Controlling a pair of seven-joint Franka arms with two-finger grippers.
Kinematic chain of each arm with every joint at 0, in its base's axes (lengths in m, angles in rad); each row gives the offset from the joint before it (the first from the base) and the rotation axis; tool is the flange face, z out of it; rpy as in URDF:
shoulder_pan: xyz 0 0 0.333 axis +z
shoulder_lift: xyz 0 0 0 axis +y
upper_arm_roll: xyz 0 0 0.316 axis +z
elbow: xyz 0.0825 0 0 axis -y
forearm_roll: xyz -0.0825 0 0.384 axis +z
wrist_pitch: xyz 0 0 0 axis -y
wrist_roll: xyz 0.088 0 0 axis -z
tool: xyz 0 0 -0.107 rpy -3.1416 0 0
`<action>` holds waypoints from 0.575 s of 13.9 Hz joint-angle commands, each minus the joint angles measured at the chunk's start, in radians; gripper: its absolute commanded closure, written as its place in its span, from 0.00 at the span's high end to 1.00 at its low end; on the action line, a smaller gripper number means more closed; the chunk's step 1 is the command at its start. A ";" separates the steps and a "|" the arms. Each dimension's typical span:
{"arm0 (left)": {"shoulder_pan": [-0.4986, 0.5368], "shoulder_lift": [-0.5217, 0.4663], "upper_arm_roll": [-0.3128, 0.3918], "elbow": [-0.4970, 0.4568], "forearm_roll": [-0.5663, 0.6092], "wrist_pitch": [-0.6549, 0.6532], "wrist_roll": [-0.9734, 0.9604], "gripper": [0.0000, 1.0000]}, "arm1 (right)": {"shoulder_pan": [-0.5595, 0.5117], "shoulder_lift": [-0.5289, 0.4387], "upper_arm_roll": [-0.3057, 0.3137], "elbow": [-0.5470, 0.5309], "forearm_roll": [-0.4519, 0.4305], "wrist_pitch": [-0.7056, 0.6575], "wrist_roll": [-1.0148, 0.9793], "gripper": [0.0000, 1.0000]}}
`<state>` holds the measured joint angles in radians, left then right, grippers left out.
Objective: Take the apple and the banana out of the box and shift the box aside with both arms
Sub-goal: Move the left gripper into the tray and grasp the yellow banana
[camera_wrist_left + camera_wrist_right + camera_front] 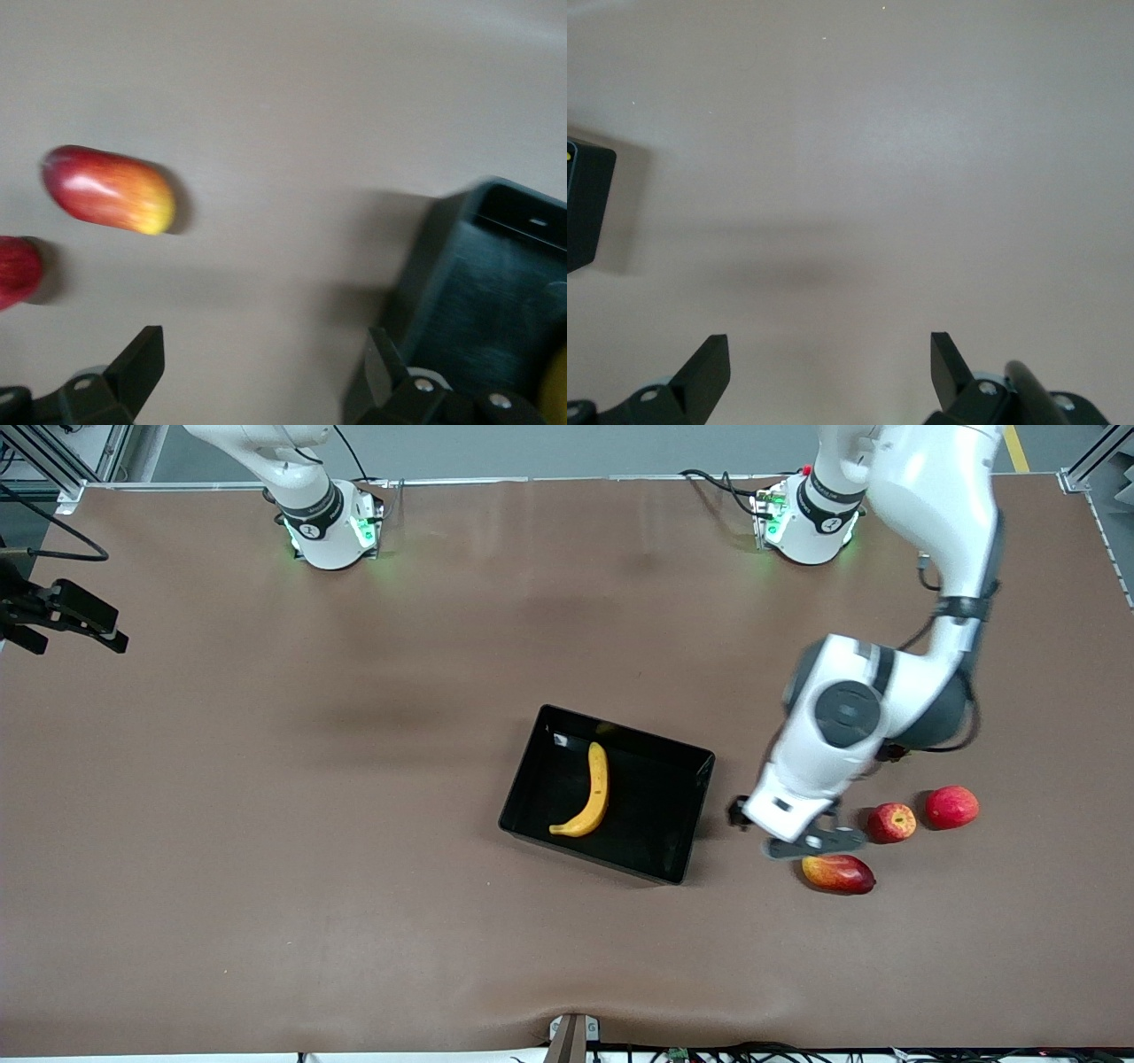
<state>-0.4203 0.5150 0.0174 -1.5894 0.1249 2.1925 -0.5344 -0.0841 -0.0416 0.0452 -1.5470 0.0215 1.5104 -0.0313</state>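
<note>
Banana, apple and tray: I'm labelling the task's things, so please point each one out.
Banana (594, 795), front view, on the middle of its curved body.
Apple (891, 822), front view, on its top.
Tray (611, 858), front view, on the wall nearest the camera.

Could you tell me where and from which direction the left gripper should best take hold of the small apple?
Probably from straight above, fingers closing across the apple's round middle. It sits between the larger red fruit and the mango, so a sideways approach risks bumping them. The fingers should go down on the two sides that face neither neighbour. The left gripper, open, hangs over the table beside the tray.
</note>
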 commanded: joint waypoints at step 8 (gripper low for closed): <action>-0.245 0.181 0.009 0.127 0.002 0.006 -0.133 1.00 | -0.011 0.088 -0.002 0.021 0.012 -0.010 -0.012 1.00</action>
<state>-0.6389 0.6369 0.0173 -1.5304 0.1248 2.1999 -0.6720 -0.0861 0.0132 0.0422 -1.5478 0.0215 1.5089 -0.0314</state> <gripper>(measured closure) 0.000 0.000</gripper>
